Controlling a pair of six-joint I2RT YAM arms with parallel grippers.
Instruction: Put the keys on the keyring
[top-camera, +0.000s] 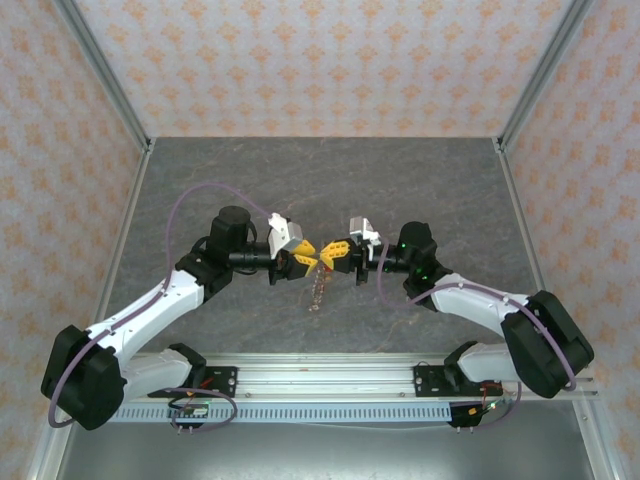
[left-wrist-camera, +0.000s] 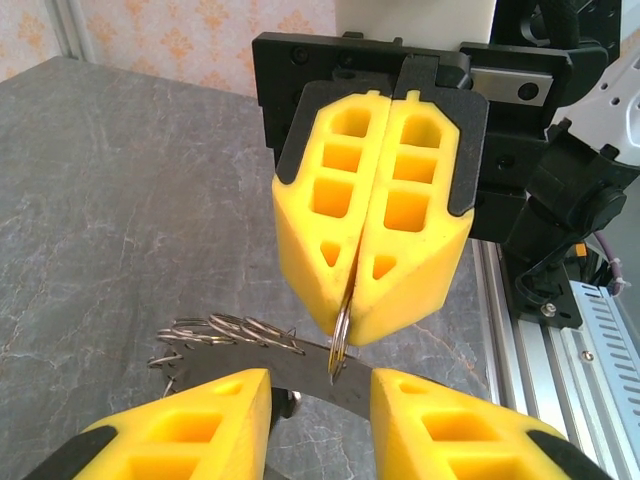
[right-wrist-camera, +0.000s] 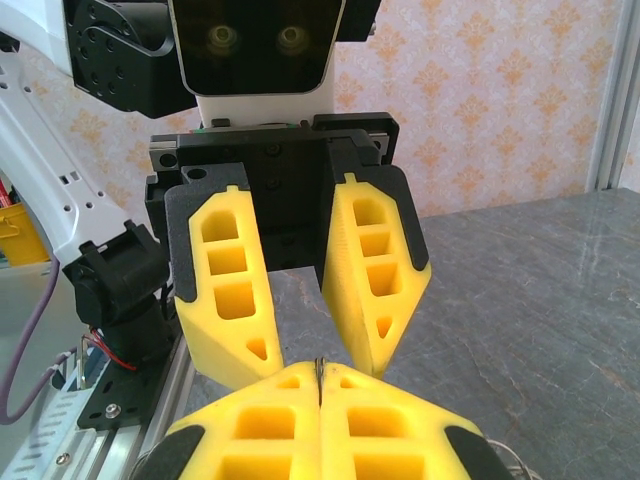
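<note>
- Grey stone-look counter (top-camera: 320, 180), walled with patterned panels; nothing of the task lying loose on it that can be made out.
- Left arm (top-camera: 150, 305) and right arm (top-camera: 480, 300) reaching inward, wrists facing each other above mid-counter.
- Left gripper (right-wrist-camera: 312, 350): jaws apart with a clear gap, straddling a dark flat strip (left-wrist-camera: 300, 382). Cannot tell whether either pad touches it.
- Right gripper (left-wrist-camera: 347, 325): jaws pressed together on a thin metal loop standing edge-on at the very tips.
- Keyring (left-wrist-camera: 341, 335): taken to be that pinched loop, held in the air between the two grippers. From above, a thin pale strand hanging just below the meeting point.
- Keys (left-wrist-camera: 235, 330): probably the silvery wiry cluster just beside the loop, above the dark strip. Single keys too small to tell apart; a bit of red shows just below the right gripper's tips.
- Handling, as a judgement:
  - Ring light, stiff and springy, slick under foam pads, and likely to twist or swing if nipped at one point only.
  - Best held across the wire close to the opening, leaving that end free for threading.
  - Keys very light and slippery, best taken flat across the head with the hole left clear.
  - Dangling part apt to sway and drag the ring off line.
</note>
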